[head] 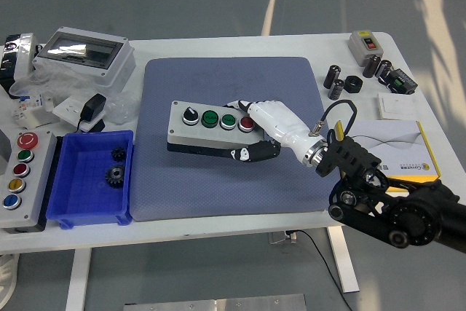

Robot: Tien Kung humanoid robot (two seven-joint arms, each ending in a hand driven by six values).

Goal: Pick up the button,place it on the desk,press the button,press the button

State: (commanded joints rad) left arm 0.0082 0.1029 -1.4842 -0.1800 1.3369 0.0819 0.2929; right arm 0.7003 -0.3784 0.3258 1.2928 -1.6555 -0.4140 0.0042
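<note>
The right hand is reaching in from the lower right and gripping the button box at its right end, white fingers wrapping over the top edge by the red button while a dark thumb is tucking under the front face. So the fingers are clenching around the box, not released. The box is lying over the middle of the blue mat on the white bench, its long axis running left to right, stretching away to the left of the hand. Whether it is resting flat or hanging just above the mat, I cannot tell. The left arm is not showing, so this hand is the only one near.

The box is a rectangular grey plastic housing over a dark base, carrying a black selector knob, two green buttons and the red one in a row. The mat is looking soft and finely textured, likely grippy enough to steady the box for pressing.
</note>
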